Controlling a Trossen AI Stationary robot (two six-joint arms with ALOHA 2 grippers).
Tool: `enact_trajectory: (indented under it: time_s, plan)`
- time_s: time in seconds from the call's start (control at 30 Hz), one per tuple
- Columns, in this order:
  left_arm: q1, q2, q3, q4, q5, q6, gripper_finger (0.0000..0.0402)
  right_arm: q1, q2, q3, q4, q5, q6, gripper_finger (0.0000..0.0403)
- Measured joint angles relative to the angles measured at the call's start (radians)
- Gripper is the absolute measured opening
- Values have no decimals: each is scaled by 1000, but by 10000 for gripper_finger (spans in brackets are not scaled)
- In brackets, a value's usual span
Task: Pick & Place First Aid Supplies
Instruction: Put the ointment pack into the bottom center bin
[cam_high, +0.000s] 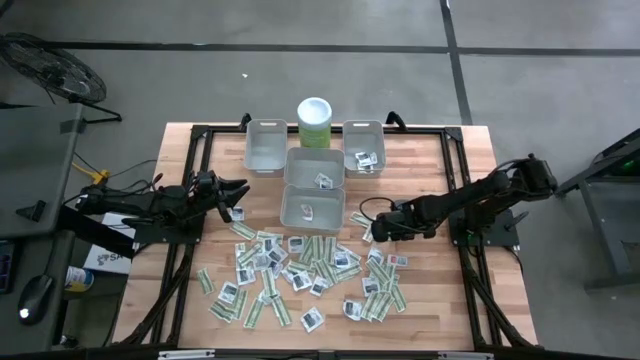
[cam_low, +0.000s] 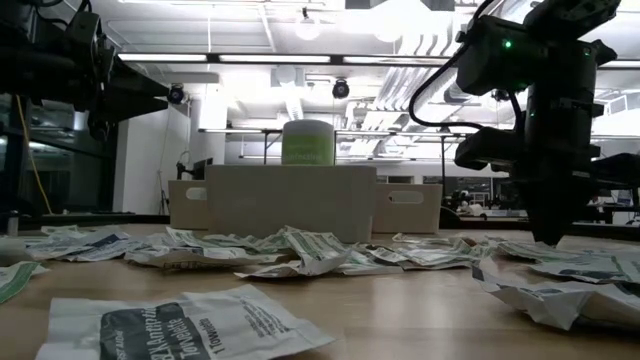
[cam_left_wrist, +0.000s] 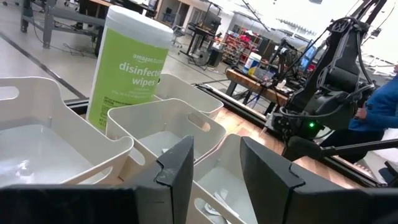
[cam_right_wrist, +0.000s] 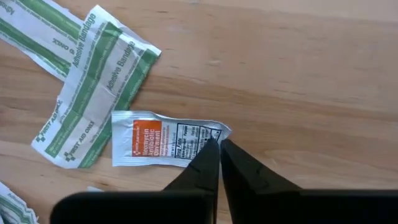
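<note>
The right pincer (cam_right_wrist: 219, 146) is pressing down on the wooden counter (cam_right_wrist: 298, 68), its two dark fingers drawn almost together and nipping the corner of a small white ointment packet (cam_right_wrist: 163, 141) with an orange panel. That packet is lying flat on the wood, touching a pair of green-striped bandage strips (cam_right_wrist: 93, 93) beside it. Seen from above, the right pincer (cam_high: 372, 231) is sitting at the right edge of the scattered packets (cam_high: 300, 275), which are spreading across the front half of the counter. Four grey bins (cam_high: 313, 190) are standing behind the pile, a few packets lying in three of them, with a green wipes canister (cam_high: 315, 123) at the back between the two rear bins. The left pincer (cam_high: 238, 196) is hovering to the left of the bins, its fingers (cam_left_wrist: 177, 168) standing partly apart and gripping nothing, facing the bins and the canister (cam_left_wrist: 127, 65).
</note>
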Motion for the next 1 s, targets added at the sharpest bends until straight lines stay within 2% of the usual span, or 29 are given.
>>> enact_trajectory:
  time_s: [0.17,0.33,0.53,0.77,1.0]
  plan:
    - [0,0,0,0,0,0,131,0,-40,-8,0,3,-13,2]
    - [0,0,0,0,0,0,131,-1,-162,-15,-56,57,-12,0]
    - [0,0,0,0,0,0,131,0,-303,-11,-42,142,-12,0]
    - [0,0,0,0,0,0,131,-3,-343,-8,151,260,-73,0]
    - [0,0,0,0,0,0,131,-26,-329,-8,319,309,-224,0]
